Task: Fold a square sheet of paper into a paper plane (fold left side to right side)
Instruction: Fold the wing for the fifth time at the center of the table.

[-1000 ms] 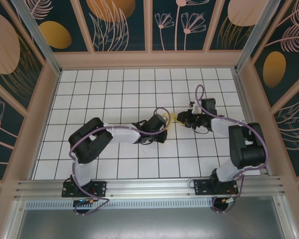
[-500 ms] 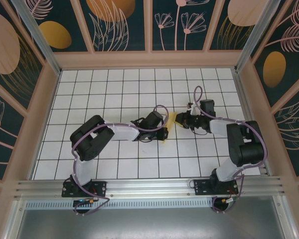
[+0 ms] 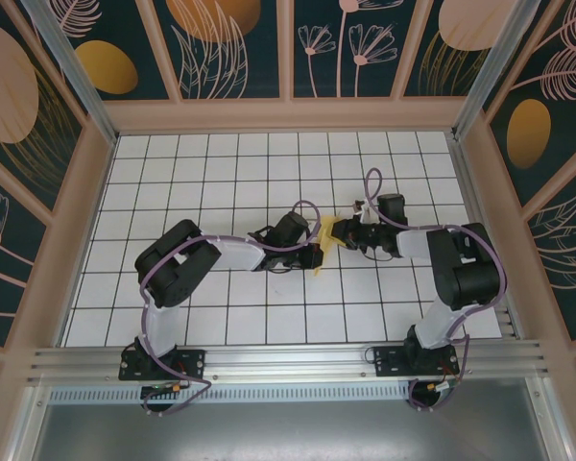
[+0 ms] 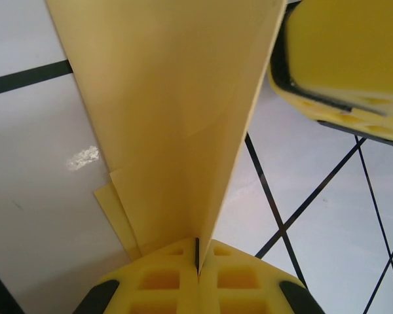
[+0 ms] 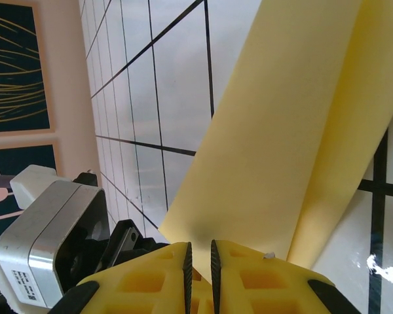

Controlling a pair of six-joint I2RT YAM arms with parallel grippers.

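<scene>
While the left gripper pinched the sheet of paper [image 3: 327, 233] and the right one was part open beside it, the sheet stood lifted off the table [image 3: 221, 173] near the middle, a little right of centre, draped between them in a loose fold. The left gripper [image 4: 198, 260] was clenched on the sheet's lower edge, its pads pressed together with the paper rising steeply from the seam. The right gripper [image 5: 199, 258] was part open near another edge, a gap left between its pads.

The main danger was a tear. The paper was thin, and with one firm grip and the right gripper so near it, any pull or twist would likely rip it at the pinch point. A slip was the other risk: the left grip caught only a narrow strip at the edge, so a sideways tug could draw the sheet out and let it flop. The fold looked soft and unaligned, so pressing it flat without matching the edges would probably set a skewed crease. The pads sat just beside each other and might collide.
</scene>
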